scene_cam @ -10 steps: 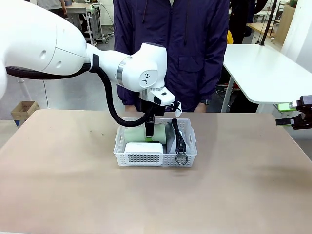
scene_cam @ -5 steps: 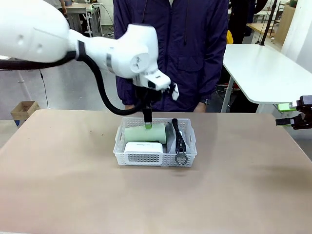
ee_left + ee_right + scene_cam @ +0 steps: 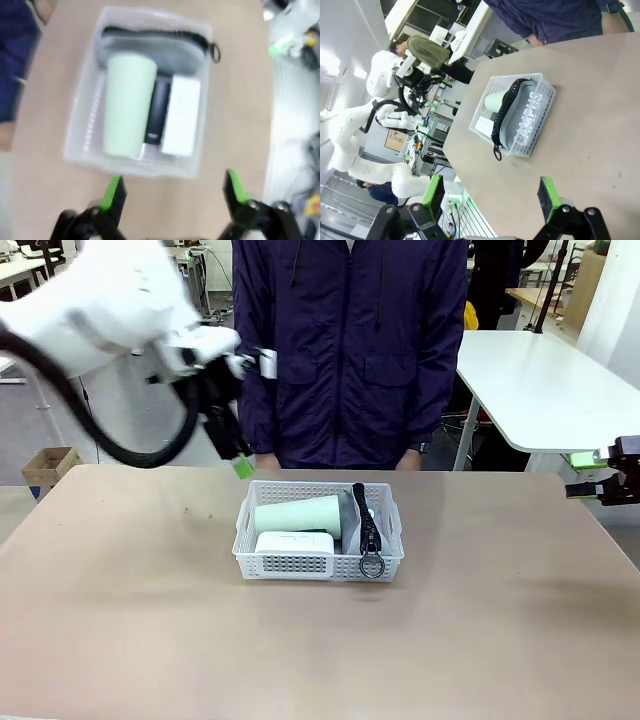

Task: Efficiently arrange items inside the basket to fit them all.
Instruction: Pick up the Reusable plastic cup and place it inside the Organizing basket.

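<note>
The white basket (image 3: 290, 565) stands mid-table in front of the person. In it a pale green cup (image 3: 298, 514) lies on its side, with a white box (image 3: 293, 542) at the front. A grey pouch (image 3: 351, 525) with black strap and metal ring (image 3: 372, 566) fills the right end. From the left wrist, a black stapler (image 3: 157, 111) shows between cup (image 3: 127, 110) and box (image 3: 181, 120), in the basket (image 3: 80, 125). My left gripper (image 3: 238, 462) hangs open and empty, above and left of the basket's back corner. My right gripper (image 3: 600, 486) hovers open at the table's right edge.
A person in a dark jacket (image 3: 350, 350) stands close behind the far table edge. Bare tabletop (image 3: 320, 650) surrounds the basket on every side. A white side table (image 3: 540, 380) stands at the back right. In the right wrist view, the basket (image 3: 535, 112) sits ahead, far from the open gripper (image 3: 491, 195).
My left gripper rose out of the basket, off the cup, and swung up and to the left, empty. The items and the right arm stayed still.
</note>
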Controlling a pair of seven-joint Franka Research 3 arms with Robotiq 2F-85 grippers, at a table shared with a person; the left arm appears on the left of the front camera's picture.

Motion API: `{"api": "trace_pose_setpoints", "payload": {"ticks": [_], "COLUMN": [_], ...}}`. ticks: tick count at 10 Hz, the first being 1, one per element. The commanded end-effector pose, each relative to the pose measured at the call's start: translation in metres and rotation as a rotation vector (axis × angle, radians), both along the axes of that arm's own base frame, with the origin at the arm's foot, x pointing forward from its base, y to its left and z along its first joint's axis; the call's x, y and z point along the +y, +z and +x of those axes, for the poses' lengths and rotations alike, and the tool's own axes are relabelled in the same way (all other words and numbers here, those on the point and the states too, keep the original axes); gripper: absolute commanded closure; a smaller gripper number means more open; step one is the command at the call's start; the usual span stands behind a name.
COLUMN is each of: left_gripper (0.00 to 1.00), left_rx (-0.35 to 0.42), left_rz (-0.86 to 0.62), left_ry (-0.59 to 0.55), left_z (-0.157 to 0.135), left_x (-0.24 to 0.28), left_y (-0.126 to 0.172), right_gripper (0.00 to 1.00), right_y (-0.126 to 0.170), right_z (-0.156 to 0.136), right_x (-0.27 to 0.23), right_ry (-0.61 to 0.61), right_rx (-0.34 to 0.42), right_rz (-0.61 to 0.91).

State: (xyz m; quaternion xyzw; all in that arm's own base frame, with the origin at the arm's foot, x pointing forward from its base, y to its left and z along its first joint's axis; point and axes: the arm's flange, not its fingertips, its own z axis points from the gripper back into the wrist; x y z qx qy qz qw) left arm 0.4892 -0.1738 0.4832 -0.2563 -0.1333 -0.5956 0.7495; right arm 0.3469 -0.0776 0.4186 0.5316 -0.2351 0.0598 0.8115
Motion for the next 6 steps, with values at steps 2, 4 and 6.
{"api": "trace_pose_setpoints", "payload": {"ticks": [2,4,6], "left_gripper": [0.0,0.0,0.0], "left_rx": [0.115,0.267,0.254], "left_rz": [-0.456,-0.622,-0.79], "left_ry": [0.179,0.38,0.38], "left_z": [-0.043,-0.071,-0.101], "left_x": [0.157,0.232,0.266], "left_y": [-0.034,-0.07,-0.106], "right_gripper": [0.0,0.0,0.0], "right_y": [0.001,0.001,0.001], "right_z": [-0.002,-0.002,-0.002], "right_x": [-0.001,-0.001,-0.001], "right_ry": [0.009,0.009,0.009], "right_rx": [-0.005,-0.005,-0.005], "right_rz": [-0.005,-0.005,-0.005]}}
